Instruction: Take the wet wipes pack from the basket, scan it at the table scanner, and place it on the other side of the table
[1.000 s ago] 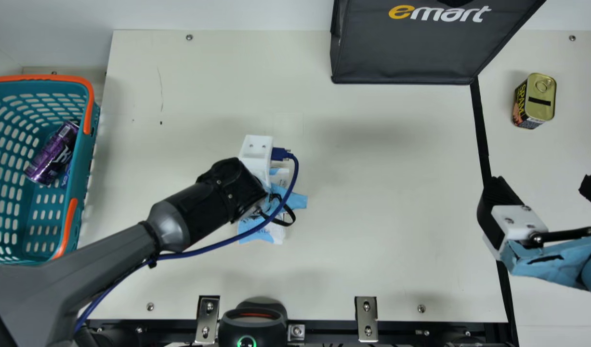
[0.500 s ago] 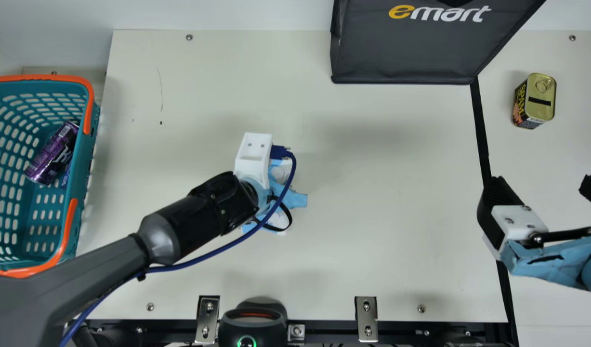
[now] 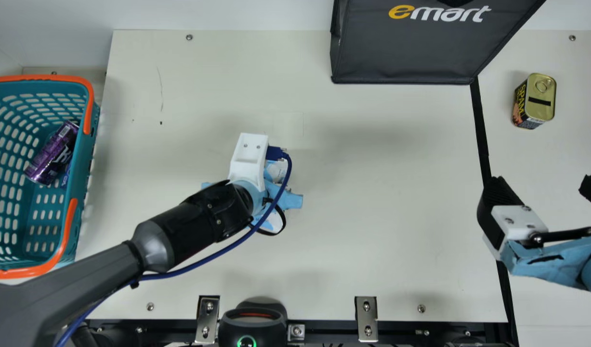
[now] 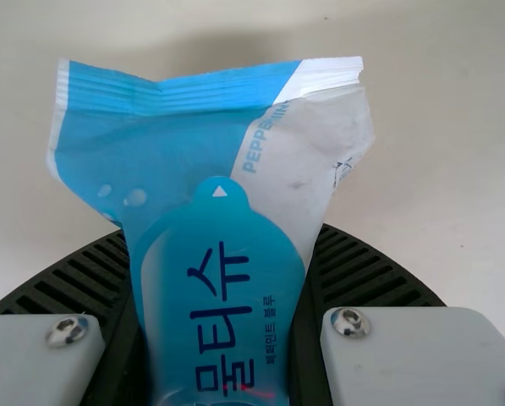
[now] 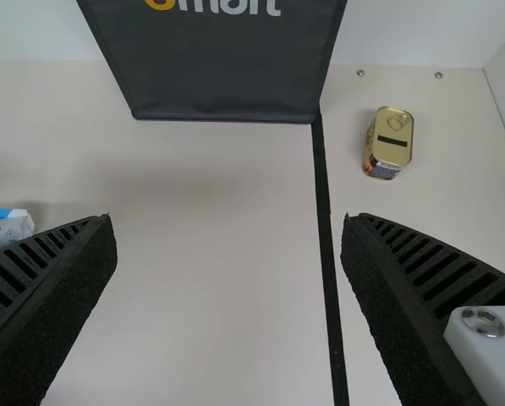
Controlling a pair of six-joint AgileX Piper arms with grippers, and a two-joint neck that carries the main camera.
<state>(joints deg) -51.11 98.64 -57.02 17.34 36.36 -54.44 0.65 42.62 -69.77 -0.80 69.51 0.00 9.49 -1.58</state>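
Note:
Over the table's left-centre in the main view is my left gripper [image 3: 249,156], its fingers hidden beneath its white mount and the wrist. The blue and white wet wipes pack [image 3: 277,171] pokes out from under it. The left wrist view has the pack [image 4: 214,220] squeezed between both ribbed fingers of my left gripper [image 4: 221,254], with a thin red light streak low on it. My right gripper [image 3: 545,185] stands open and empty at the right; its fingers are wide apart around my right gripper's gap [image 5: 227,224] in its wrist view. The scanner [image 3: 253,320] is at the front edge.
At the left, a teal basket [image 3: 89,159] with orange handles holds a purple can [image 3: 52,153] and another item. A dark bag [image 3: 406,48] stands at the back. Beyond the black tape line [image 3: 482,130] is a Spam can [image 3: 541,99].
My left arm has drawn back slightly toward the left and turned a little, and the wet wipes pack has shifted with it. My right arm has kept still.

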